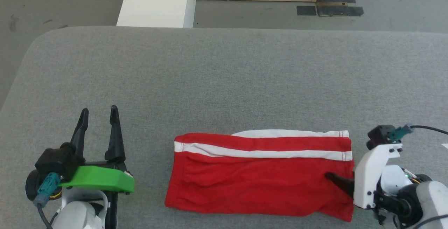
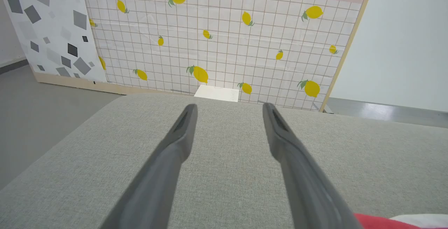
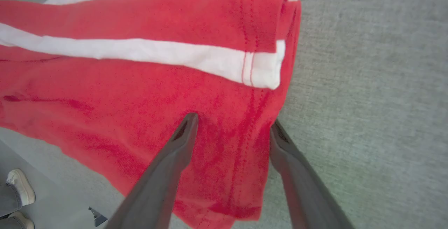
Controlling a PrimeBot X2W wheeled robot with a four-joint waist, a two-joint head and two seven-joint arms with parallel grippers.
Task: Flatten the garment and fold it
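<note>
Grey fabric table (image 1: 224,75), lemon-print wall (image 2: 217,47)

Ahead of the left claw (image 2: 229,107) lay a grey fabric tabletop (image 2: 227,173); past its far edge stood a white block (image 2: 217,93) and a lemon-printed grid panel (image 2: 224,36). Grey floor (image 2: 42,96) lay leftward, a white wall (image 2: 402,40) rightward.
</note>
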